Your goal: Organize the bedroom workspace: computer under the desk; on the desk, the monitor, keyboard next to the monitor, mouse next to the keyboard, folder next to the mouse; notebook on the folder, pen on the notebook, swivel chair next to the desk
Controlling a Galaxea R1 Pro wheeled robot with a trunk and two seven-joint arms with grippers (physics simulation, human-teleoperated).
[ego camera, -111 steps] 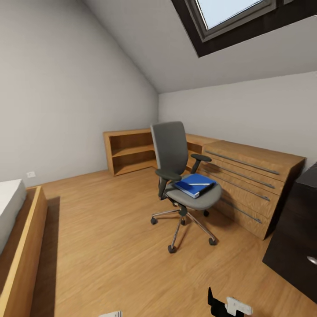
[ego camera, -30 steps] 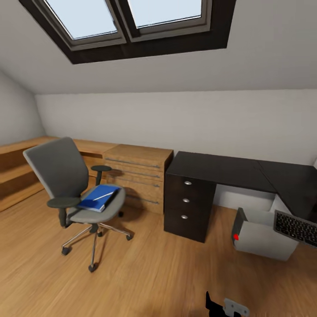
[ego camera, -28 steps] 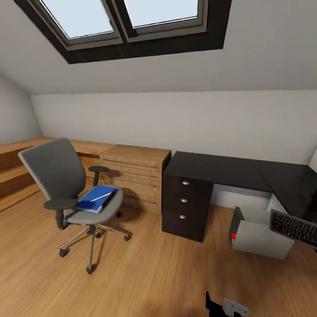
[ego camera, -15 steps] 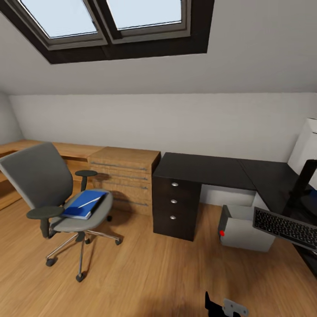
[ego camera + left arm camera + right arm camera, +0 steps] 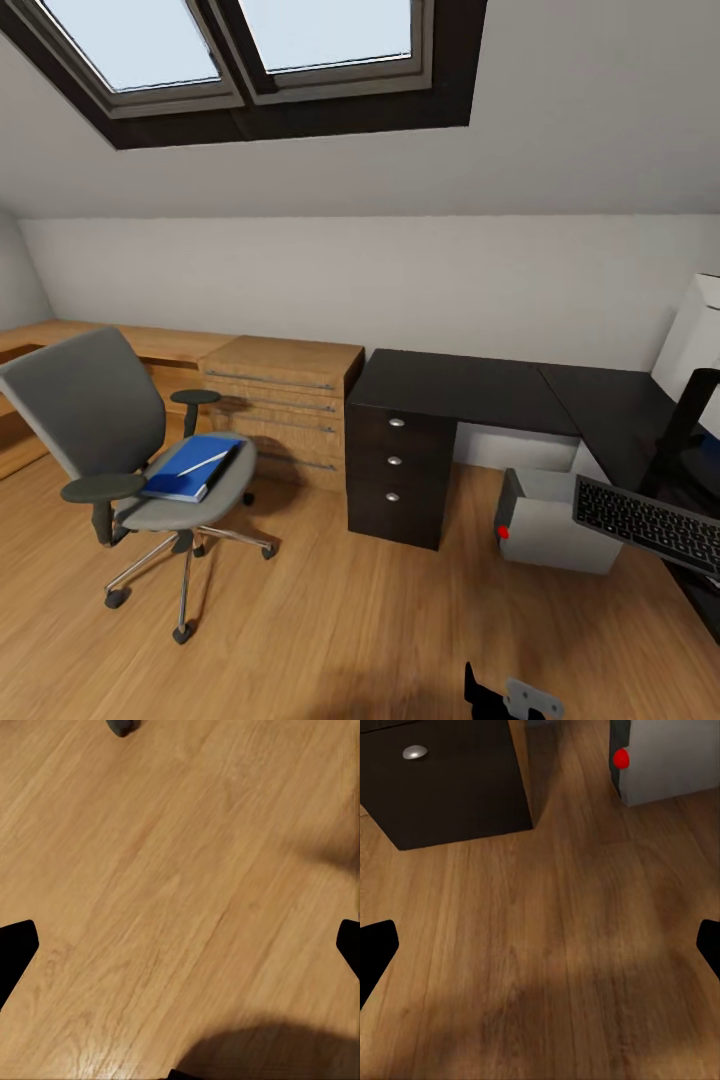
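The swivel chair stands on the wood floor at the left, facing right. On its seat lies the blue folder with the pale pen across it; I cannot tell the notebook apart. The black desk runs along the back wall and turns toward me at the right. The grey computer sits under it. The keyboard lies on the right wing beside the monitor's stem. The mouse is out of view. My left gripper and right gripper hang open over bare floor.
A light-wood drawer chest stands between the chair and the desk's black drawer unit. Low wood shelving runs off to the left. Skylights sit in the sloped ceiling. Part of my right arm shows low in the head view.
The head view has swung right, from the chair and wood chest to the desk, computer and keyboard. That is camera motion; the things stay put. Over the last half second almost nothing shifts.
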